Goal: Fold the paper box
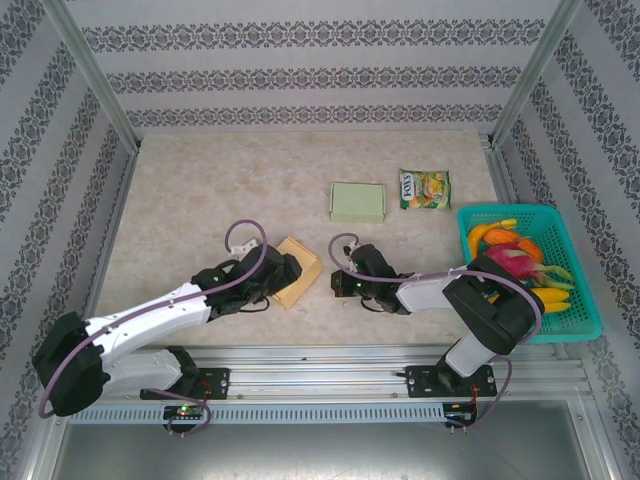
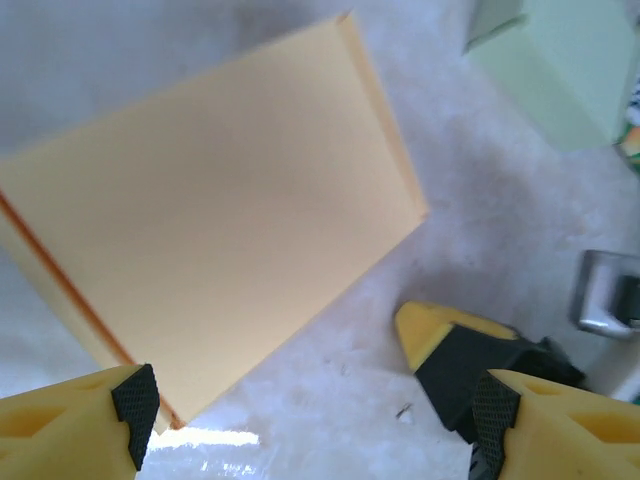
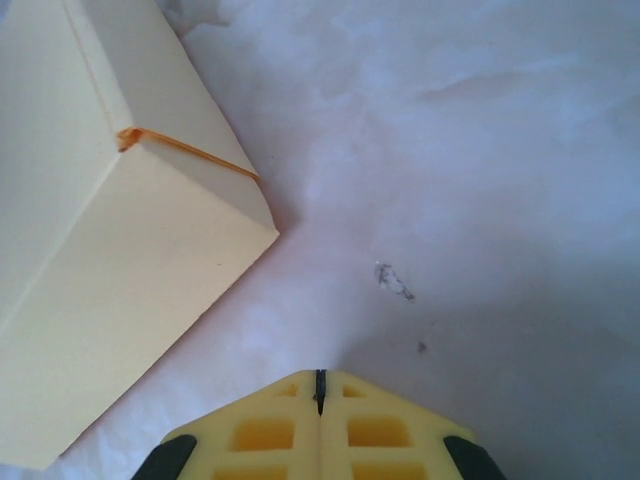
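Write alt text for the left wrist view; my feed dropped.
A yellow-orange paper box lies on the pale table. The left pincer stands open at its near corner, the shut right pincer beside; a green box sits top right.

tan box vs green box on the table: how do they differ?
Colour: tan box yellow-orange, green box pale green.
Place: tan box lies by the left tool and right tool; green box sits farther back beside a snack packet.
Pose: tan box turned diagonal, green box roughly square to the table edge.
Both are rectangular boxes resting on the table.
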You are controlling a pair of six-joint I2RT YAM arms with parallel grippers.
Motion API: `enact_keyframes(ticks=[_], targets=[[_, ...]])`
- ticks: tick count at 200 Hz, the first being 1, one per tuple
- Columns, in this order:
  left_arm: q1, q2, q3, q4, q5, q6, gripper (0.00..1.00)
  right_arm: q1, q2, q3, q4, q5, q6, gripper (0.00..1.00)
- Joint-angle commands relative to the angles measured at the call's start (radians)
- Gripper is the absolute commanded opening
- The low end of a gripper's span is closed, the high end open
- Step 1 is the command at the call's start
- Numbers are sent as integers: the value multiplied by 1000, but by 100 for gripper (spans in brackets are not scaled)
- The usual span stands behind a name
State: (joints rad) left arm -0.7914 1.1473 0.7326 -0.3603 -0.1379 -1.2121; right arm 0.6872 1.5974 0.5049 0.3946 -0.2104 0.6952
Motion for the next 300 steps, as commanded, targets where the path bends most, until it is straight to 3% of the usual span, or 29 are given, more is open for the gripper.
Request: enact_keyframes(ticks=[1,20,42,88,138,191,236,259,300], targets=[[112,-6,74,-54,-35,278,84,-29,-14,31,-135,-98,-13,0],[234,65,89,58,45,457,88,-35,18,62,-125,-109,10,0],[323,188,94,177,124,555,88,-44,50,84,-82,-111,51,0],[357,383,77,411,278,592,88,-61,96,141,-79,-111,74,0],[332,428,18,515,353,525,84,-64,156,195,-62,-128,84,0],[220,493,-19,598,369,437,77,-63,226,225,24,-150,103,0],[66,537,39,656,414,373,75,-63,307,258,147,-201,133,0],[36,557,55,678,438,317,75,-64,294,249,189,-188,141,0],[101,487,37,500,256,271,75,-83,205,234,123,-167,114,0]])
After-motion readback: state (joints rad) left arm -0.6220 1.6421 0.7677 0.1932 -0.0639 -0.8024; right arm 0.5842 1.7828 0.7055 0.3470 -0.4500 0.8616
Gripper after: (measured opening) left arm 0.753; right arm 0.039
